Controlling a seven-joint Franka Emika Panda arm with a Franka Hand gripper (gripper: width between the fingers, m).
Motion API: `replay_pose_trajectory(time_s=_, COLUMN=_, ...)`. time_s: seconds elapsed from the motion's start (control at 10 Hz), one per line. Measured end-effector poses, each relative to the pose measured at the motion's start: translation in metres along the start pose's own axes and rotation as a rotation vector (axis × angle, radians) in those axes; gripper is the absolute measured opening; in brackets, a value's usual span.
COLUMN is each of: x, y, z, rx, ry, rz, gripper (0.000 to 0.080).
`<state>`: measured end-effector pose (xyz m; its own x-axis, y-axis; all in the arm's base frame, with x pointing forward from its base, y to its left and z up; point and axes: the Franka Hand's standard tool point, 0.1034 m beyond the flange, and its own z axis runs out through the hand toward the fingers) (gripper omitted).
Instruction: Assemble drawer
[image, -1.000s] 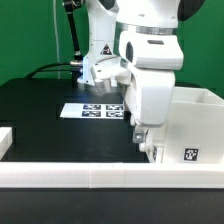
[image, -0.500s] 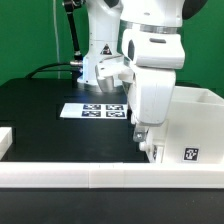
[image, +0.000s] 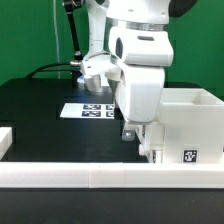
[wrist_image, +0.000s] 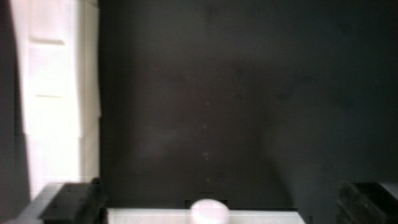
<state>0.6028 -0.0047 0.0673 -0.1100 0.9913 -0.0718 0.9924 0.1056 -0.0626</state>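
The hand (image: 131, 133) hovers low over the bench (image: 50, 115), just beside the drawer housing (image: 190, 125) at the exterior view's right; it is open. The hand is already square to the housing wall.

1. The exterior view sits low, just beyond the long white rail (image: 100, 173) at the table's near edge, and faces level across the black tabletop (image: 40, 115) toward the green backdrop.
2. It is close: the arm (image: 138, 60) fills the middle of the picture and its top is cut off.
3. The wrist view looks straight down on the dark tabletop (wrist_image: 214, 90) from near, blurred.
4. Both views share the tabletop; the white strip (wrist_image: 54, 80) at the wrist view's edge cannot be matched.
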Motion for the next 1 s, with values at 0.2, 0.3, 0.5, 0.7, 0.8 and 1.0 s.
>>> replay_pose_trajectory(time_s=0.2, x=-0.003, y=0.001, z=-0.001, rx=0.0, ry=0.0, rz=-0.001, gripper=0.0649)
replay_pose_trajectory(time_s=0.3, x=-0.003, y=0.001, z=0.0, rx=0.001, ry=0.0, rz=-0.001, gripper=0.0649)
replay_pose_trajectory(time_s=0.5, x=-0.001, y=0.001, z=-0.001, rx=0.005, ry=0.0, rz=0.006, gripper=0.0649)
replay_pose_trajectory(time_s=0.7, x=0.017, y=0.005, z=-0.009, rx=0.006, ry=0.002, rz=0.013, gripper=0.0649)
replay_pose_trajectory(time_s=0.8, x=0.022, y=0.004, z=-0.012, rx=0.012, ry=-0.002, rz=0.04, gripper=0.0649)
replay_pose_trajectory(time_s=1.0, x=0.025, y=0.003, z=-0.012, rx=0.021, ry=-0.008, rz=0.049, gripper=0.0649)
